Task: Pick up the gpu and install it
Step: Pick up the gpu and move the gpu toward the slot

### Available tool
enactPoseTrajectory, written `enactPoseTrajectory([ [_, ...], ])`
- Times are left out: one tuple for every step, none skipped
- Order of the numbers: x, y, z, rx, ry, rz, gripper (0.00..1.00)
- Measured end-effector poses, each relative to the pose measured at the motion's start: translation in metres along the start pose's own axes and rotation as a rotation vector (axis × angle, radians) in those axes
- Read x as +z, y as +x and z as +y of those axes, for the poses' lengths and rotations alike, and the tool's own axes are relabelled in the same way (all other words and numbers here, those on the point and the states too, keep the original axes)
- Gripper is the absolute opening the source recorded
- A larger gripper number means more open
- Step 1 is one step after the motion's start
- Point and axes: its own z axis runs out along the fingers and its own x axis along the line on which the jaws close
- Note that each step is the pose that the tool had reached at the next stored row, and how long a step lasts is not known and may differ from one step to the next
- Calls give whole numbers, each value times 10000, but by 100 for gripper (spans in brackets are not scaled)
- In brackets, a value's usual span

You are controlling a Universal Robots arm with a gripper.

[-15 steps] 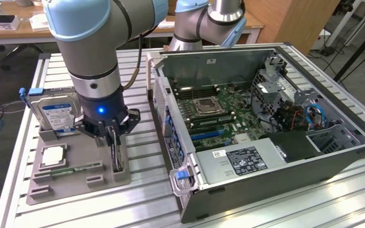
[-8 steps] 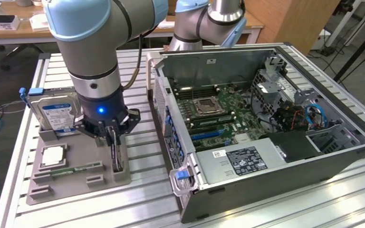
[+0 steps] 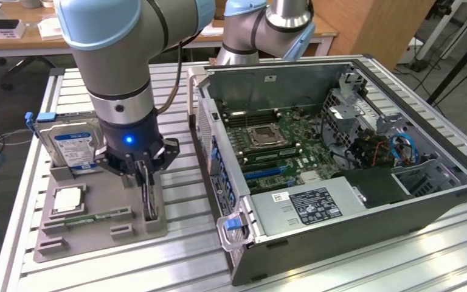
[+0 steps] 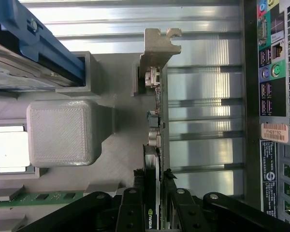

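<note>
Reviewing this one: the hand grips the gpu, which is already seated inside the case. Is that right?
Not quite. The hand does grip the gpu, but the card stands on edge in the gray holder on the table beside the case, not seated inside it. The exterior view shows this.

The gpu (image 4: 153,118) is a dark matt board with a pale, dull bare-metal end bracket. The gripper (image 4: 153,178) is matt black. The holder tray (image 4: 63,130) is grey matt plastic, finely ribbed like printed layers. The table (image 3: 185,255) is brushed aluminium slats with a soft sheen. The hard drive (image 3: 73,146) has a silvery metal body, a glossy label and blue plastic rails.
</note>
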Motion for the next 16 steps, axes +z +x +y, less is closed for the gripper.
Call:
enactPoseTrajectory([
  [-6, 0, 0, 0, 0, 0, 26],
  [-13, 0, 0, 0, 1, 0, 26],
  [-20, -1, 1, -1, 1, 0, 26],
  [-28, 0, 1, 0, 0, 0, 26],
  [-35, -1, 1, 0, 0, 0, 26],
  [-42, -1, 2, 0, 0, 0, 26],
  [-50, -1, 2, -1, 0, 0, 26],
  [-58, -1, 2, 0, 1, 0, 26],
  [-65, -2, 3, 0, 1, 0, 26],
  [-72, -2, 3, 0, 0, 0, 26],
  [-80, -2, 3, 0, 0, 0, 26],
  [-88, -2, 3, 0, 1, 0, 26],
  [-97, -2, 4, 0, 1, 1, 26],
  [-105, -2, 4, 0, 1, 1, 26],
  [-114, -2, 4, 0, 1, 1, 26],
  [-123, -3, 5, 0, 0, 0, 26],
])
